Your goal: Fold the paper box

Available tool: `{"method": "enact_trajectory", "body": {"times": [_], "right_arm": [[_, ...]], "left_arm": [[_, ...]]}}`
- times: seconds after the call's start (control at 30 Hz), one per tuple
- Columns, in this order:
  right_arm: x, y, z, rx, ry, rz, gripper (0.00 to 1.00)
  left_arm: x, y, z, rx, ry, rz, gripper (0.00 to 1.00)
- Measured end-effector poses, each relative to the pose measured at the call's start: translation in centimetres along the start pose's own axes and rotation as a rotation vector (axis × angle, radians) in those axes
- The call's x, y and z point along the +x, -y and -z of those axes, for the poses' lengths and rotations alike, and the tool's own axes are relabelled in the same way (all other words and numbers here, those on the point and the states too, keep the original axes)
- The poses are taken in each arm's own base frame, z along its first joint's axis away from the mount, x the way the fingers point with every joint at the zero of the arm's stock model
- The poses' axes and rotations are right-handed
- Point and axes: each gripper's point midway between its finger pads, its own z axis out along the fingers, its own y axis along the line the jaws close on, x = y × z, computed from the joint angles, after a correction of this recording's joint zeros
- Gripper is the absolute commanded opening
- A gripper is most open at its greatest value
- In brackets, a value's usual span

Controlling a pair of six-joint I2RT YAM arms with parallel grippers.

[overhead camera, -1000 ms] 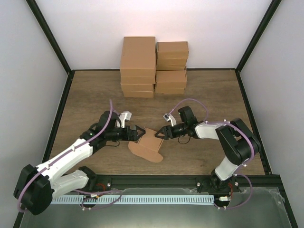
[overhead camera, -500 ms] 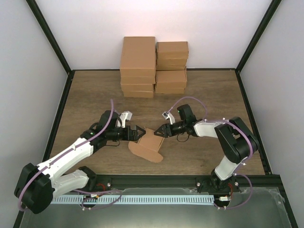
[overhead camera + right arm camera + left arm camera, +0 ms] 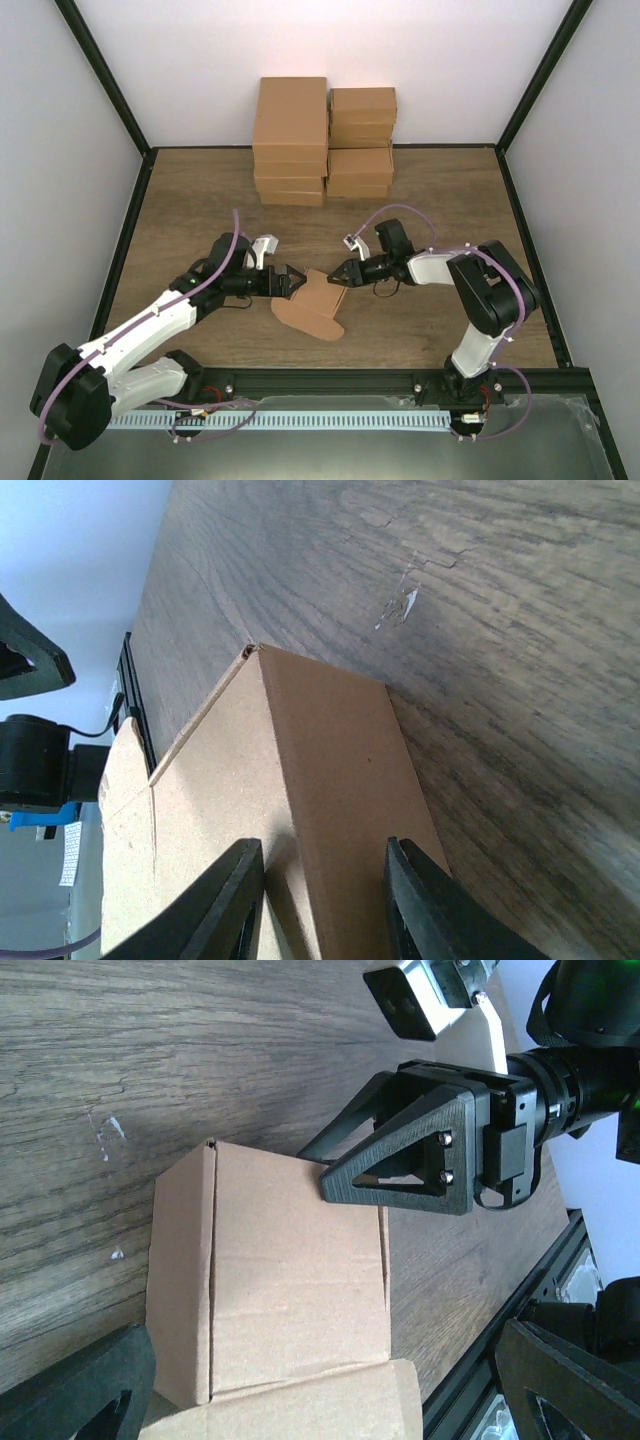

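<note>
Wooden desk (image 3: 440,200) fills the overhead view. Stacked brown cartons (image 3: 291,130) sit at top centre. Paper box (image 3: 312,305), partly folded, lies just below centre, one flap flat toward the bottom. Left pincer (image 3: 297,282) is spread wide at its left edge. Right pincer (image 3: 336,278) straddles its right wall, fingers close together; can't tell whether they grip.

Left hand (image 3: 298,282) gapes wide, pointing at the narrower-set right hand (image 3: 334,278) opposite.

Bright, even overhead light; soft shadows; wrist views sharp (near edges slightly soft).
</note>
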Motion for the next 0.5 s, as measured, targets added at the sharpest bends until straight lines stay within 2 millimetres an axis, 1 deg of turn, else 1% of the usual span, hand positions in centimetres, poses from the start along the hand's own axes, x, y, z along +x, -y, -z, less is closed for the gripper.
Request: {"method": "enact_trajectory", "body": {"times": [0.23,0.3,0.5], "right_arm": [[-0.14,0.22,0.04,-0.041,0.001,-0.008,0.31],[-0.20,0.20,0.02,-0.048,0.003,-0.005,0.29],[-0.74,0.74,0.28,-0.066,0.020,-0.017,0.28]], "left_arm": [[0.00,0.00,0.00,0.000,0.000,0.000,0.96],[0.00,0.00,0.00,0.000,0.000,0.000,0.96],[0.00,-0.01,0.00,0.000,0.000,0.000,0.96]]}}
